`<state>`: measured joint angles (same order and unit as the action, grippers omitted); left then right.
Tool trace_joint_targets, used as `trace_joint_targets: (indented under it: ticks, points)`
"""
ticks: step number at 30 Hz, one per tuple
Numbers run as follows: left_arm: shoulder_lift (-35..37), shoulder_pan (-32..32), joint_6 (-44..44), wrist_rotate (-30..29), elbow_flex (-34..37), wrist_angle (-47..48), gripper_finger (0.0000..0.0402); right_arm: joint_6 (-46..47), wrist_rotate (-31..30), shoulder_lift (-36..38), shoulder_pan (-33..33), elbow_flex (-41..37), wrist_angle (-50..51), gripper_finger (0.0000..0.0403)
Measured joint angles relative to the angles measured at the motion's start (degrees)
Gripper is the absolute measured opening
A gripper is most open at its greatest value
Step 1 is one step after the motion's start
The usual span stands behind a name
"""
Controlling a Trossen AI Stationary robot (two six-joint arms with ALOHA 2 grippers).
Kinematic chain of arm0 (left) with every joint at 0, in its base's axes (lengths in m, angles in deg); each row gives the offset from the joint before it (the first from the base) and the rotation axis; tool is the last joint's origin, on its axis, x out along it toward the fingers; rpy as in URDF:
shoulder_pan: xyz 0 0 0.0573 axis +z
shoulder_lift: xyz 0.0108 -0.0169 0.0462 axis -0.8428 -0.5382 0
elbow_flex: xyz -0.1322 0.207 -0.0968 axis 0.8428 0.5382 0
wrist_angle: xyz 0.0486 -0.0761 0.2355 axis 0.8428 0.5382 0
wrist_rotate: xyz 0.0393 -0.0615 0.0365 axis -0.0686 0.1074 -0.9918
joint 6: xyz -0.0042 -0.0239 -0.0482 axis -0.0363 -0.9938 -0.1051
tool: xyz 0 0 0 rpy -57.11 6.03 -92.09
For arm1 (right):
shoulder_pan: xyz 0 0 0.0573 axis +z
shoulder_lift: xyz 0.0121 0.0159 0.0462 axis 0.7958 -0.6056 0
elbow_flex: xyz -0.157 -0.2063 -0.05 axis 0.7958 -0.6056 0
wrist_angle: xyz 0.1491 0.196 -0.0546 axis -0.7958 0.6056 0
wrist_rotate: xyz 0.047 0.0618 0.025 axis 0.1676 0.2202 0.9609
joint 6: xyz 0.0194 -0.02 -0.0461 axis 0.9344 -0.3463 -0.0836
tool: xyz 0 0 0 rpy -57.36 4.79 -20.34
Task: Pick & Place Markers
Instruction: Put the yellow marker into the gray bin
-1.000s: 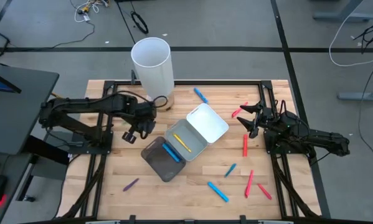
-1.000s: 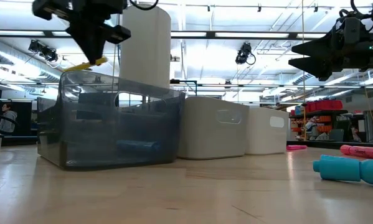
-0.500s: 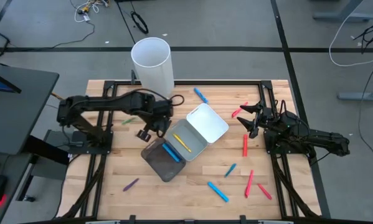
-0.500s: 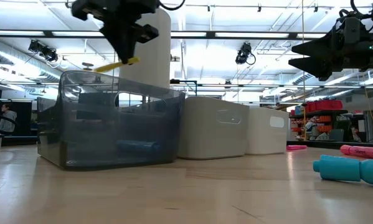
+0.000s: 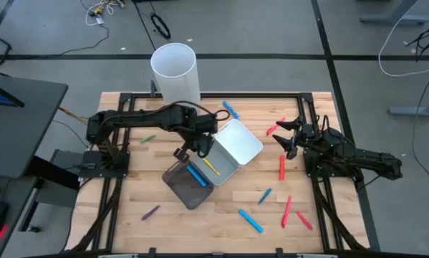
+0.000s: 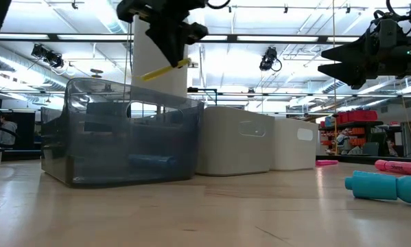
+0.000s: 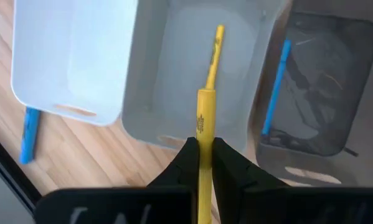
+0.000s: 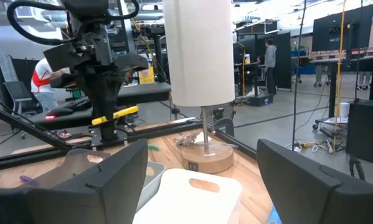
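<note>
My left gripper (image 5: 200, 145) hangs over the row of three trays, shut on a yellow marker (image 6: 165, 70). Below it are the white tray (image 5: 246, 136), the grey tray (image 5: 225, 170) with another yellow marker (image 5: 210, 165) lying in it, and the dark tray (image 5: 180, 188) with a blue marker (image 5: 197, 175). More markers lie loose on the wood: blue (image 5: 230, 110), red (image 5: 281, 167), blue (image 5: 250, 220), purple (image 5: 150, 213), green (image 5: 148, 139). My right gripper (image 5: 289, 136) waits open at the table's right side, touching nothing. My left gripper pinches the yellow marker's barrel (image 7: 202, 142) between its two fingers, which come steeply from above. The marker lies across the fingertips and sticks out to both sides, tilted with one end lower (image 6: 146, 76). It hangs clear, above the grey tray.
A tall white cylinder (image 5: 175, 72) stands on a wooden base at the table's far edge, just behind the left arm. A dark metal frame (image 5: 321, 208) rims the tabletop. Several red and blue markers lie scattered at the near right.
My left gripper has carried the yellow marker toward the table's right, from beside the dark tray's left to over the grey tray, staying at about the same height and shut. The marker stays tilted in the hold. The right arm has kept still.
</note>
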<state>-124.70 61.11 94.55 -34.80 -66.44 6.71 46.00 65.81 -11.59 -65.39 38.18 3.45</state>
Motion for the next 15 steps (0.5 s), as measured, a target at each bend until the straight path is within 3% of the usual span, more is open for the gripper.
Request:
trace_joint_targets:
  ticks: [15]
  points:
    - [-11.1,-1.5,0.0,-0.3,-13.9,0.5,0.0022,0.0,0.0,0.0,0.0,0.0,0.0,0.0302]
